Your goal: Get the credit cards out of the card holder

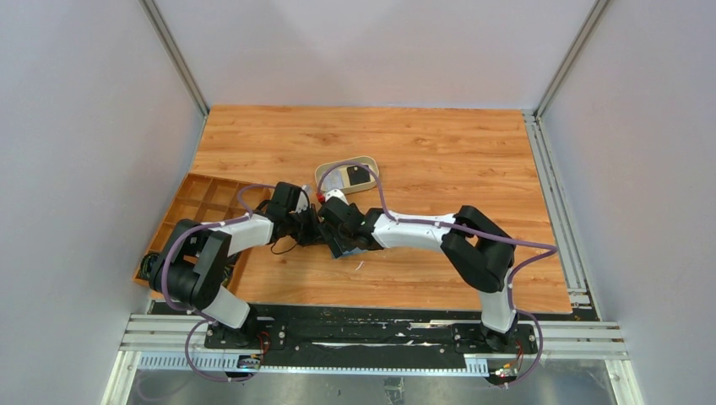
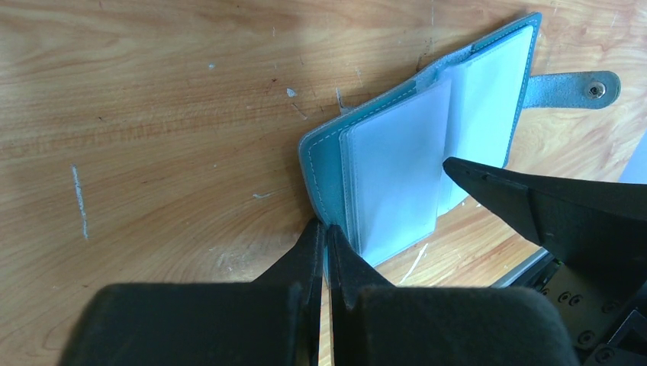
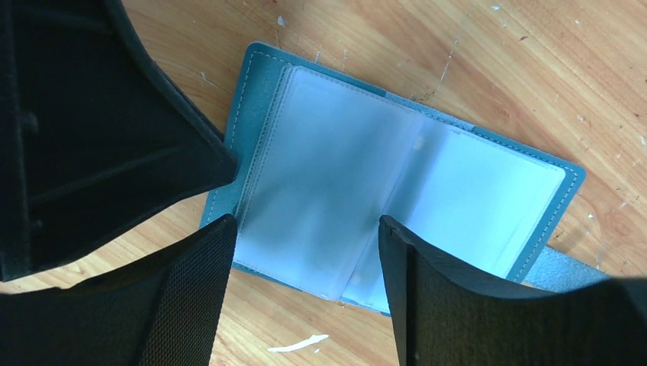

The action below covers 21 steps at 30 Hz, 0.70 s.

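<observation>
The teal card holder (image 2: 324,164) lies open on the wooden table, with its snap tab (image 2: 572,88) sticking out at the far side. Its pale, clear pockets (image 3: 320,191) fan up from the spine, and I cannot tell whether credit cards sit inside them. My left gripper (image 2: 326,229) is shut on the near corner of the holder's teal cover. My right gripper (image 3: 305,229) is open, its fingers (image 3: 427,290) straddling the raised pocket leaves from above. In the top view both grippers (image 1: 325,228) meet at mid-table and hide the holder.
A beige oval tray (image 1: 371,160) stands just behind the grippers, holding a pale flat piece and a dark one. A wooden compartment tray (image 1: 198,198) lies at the table's left edge. Grey walls close in the left, back and right sides.
</observation>
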Available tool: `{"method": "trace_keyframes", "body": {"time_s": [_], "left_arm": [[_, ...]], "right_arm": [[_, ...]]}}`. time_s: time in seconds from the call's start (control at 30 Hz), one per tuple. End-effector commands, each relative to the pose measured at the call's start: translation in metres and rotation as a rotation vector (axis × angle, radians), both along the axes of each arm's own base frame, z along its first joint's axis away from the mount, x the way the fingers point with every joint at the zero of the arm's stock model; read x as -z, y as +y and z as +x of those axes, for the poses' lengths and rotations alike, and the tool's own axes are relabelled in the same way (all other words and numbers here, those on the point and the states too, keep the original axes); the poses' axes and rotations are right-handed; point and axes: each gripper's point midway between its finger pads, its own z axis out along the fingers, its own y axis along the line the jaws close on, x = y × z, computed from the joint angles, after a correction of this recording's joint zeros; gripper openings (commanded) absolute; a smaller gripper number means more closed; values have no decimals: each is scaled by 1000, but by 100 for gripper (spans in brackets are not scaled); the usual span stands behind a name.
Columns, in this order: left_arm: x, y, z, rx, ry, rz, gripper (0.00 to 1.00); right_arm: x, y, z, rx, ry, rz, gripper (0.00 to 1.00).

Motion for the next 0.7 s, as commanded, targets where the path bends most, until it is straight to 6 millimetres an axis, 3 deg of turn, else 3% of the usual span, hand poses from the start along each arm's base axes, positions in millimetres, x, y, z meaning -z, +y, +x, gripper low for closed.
{"method": "trace_keyframes", "body": {"time_s": [0.0,0.43,0.67], "left_arm": [[16,14,-16,-3,63,73,0],[17,16,-18,5,68,89,0],[18,17,-19,8,68,90,0]], "right_arm": [[14,-26,-3,22,-40,-123,72],[1,-71,23,122,-139,-255,73],[-2,-85,28,149,-154,-290,73]]}}
